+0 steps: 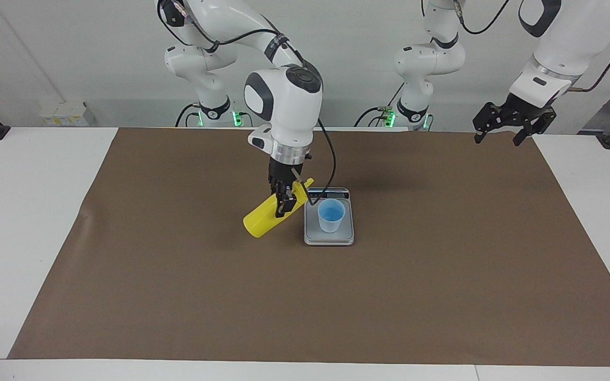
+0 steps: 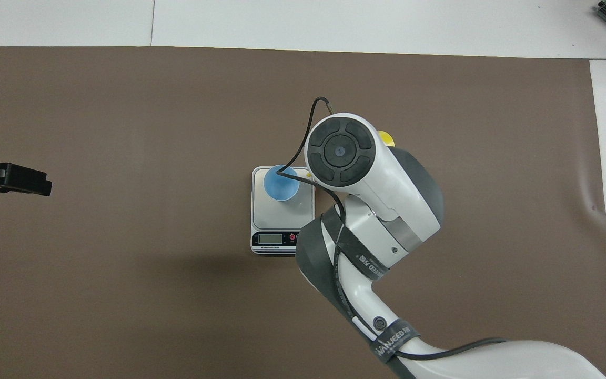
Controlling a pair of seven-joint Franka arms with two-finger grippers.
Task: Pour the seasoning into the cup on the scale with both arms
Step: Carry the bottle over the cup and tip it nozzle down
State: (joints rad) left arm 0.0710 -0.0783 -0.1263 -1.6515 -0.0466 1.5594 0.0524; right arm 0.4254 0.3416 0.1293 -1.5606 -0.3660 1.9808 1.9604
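The pale blue cup point(image 1: 331, 216) stands on the silver-grey scale point(image 1: 314, 234), whose dark display strip faces the robots. My right gripper point(image 1: 284, 200) is shut on the yellow seasoning bottle point(image 1: 262, 221) and holds it steeply tilted above the mat, beside the scale toward the right arm's end. The nozzle end points up toward the scale's edge. From overhead the right arm hides the gripper and most of the bottle point(image 2: 385, 138); the cup point(image 2: 281, 184) and scale point(image 2: 282, 217) show. My left gripper point(image 1: 506, 127) waits open over the mat's edge at its own end.
A brown mat point(image 1: 442, 275) covers most of the white table point(image 1: 24, 211). The right arm's black cable point(image 1: 331, 169) loops down next to the scale. From overhead the left gripper point(image 2: 11, 178) shows at the mat's edge.
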